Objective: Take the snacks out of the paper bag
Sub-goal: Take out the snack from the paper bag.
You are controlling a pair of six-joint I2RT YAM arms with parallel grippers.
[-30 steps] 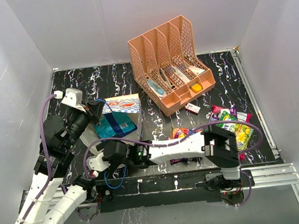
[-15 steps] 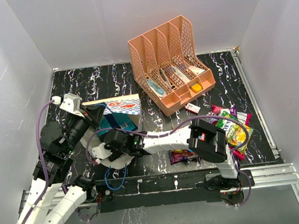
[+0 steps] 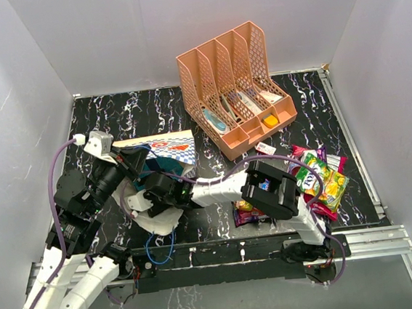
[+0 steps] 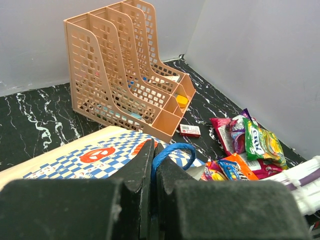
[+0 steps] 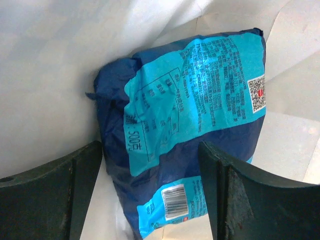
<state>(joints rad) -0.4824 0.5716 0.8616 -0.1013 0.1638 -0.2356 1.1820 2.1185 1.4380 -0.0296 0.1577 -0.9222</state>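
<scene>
On the left of the black marbled table (image 3: 114, 112), the left gripper (image 4: 153, 152) is pinched tight on the blue cord handle (image 4: 172, 149) of the paper bag (image 3: 170, 145). The bag lies on its side with its checked panel facing up. The right arm reaches across from the right, and the right gripper (image 5: 150, 150) is inside the mouth of the bag. Its jaws stand wide apart on either side of a blue packet (image 5: 200, 90) lying on the bag's white lining, and they grip nothing. A peach mesh organizer (image 3: 234, 71) stands behind the bag, towards the middle. A small red and white box (image 3: 265, 149) lies just in front of it. Further right, several packets are out on the table in a loose heap: an orange-red one (image 4: 227, 167), a magenta one (image 4: 222, 132) and a green-yellow one (image 3: 324, 178).
</scene>
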